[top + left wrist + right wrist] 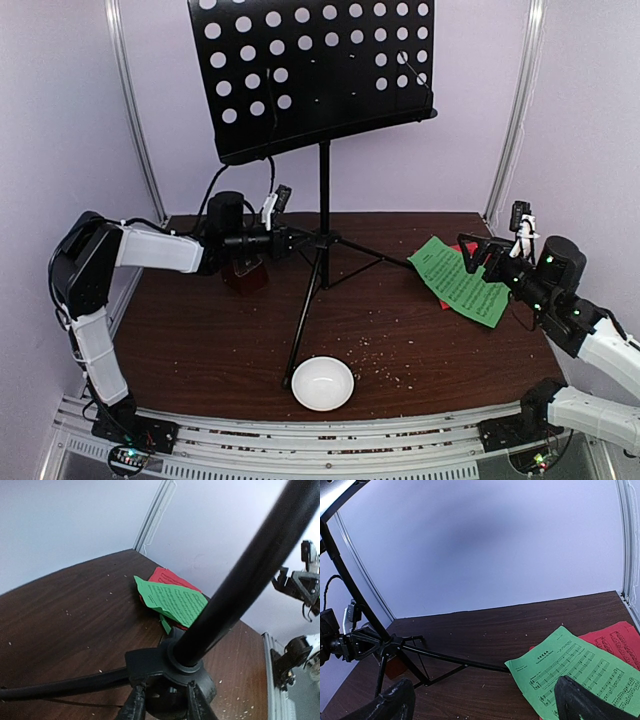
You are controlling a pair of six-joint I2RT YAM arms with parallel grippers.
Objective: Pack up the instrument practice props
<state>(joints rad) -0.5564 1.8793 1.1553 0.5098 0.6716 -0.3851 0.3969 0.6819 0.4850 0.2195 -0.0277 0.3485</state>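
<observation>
Music stand [324,190] stood on the table [200,340]. Left fingers [134,705] straddled its tripod hub [150,662]; whether clamped was unclear. Right fingers [390,702] hung spread, empty, beside the green sheet [462,282], right of the stand.

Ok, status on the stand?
Left hand straddles stand hub, grip unconfirmed. Right hand open, near green sheet. White bowl beside stand leg.

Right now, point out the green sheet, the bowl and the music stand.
green sheet [463,281]: top view, middle of the page.
bowl [322,383]: top view, bare inside.
stand [147,662]: left wrist view, hub where legs meet.
</observation>
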